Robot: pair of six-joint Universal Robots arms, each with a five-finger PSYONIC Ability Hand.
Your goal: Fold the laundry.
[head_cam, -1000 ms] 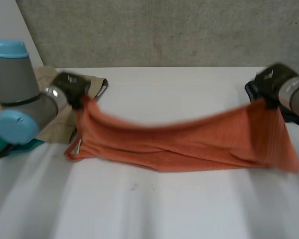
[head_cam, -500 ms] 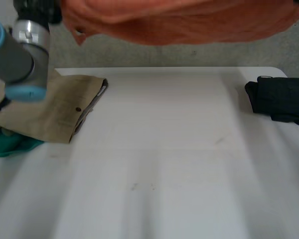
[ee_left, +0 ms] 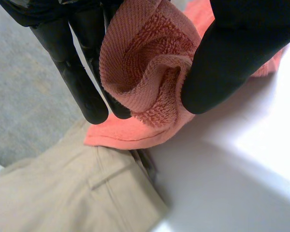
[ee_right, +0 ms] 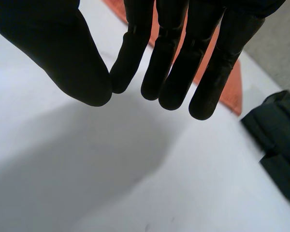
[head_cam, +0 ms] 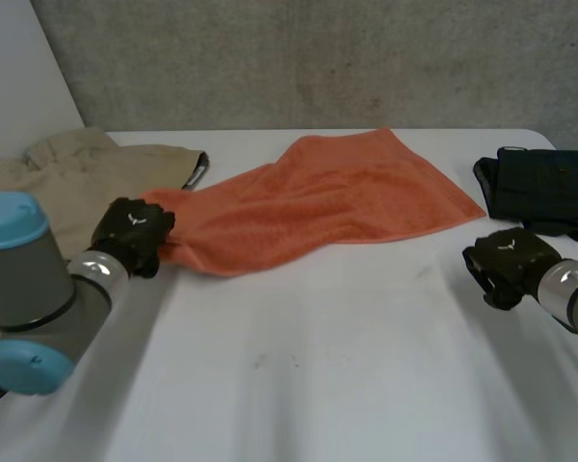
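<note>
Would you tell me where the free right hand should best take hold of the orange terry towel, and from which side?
Probably the pointed corner of the orange terry towel nearest the empty right hand, approached from the robot's side: it lies flat, close beside the dark folded garment, while the left hand pinches the opposite end.

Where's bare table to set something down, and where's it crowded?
Free: the wide near stretch of the table, between the left robot hand and right robot hand, in front of the orange towel. Crowded: the far side, with khaki trousers, the towel and a dark folded garment side by side.
</note>
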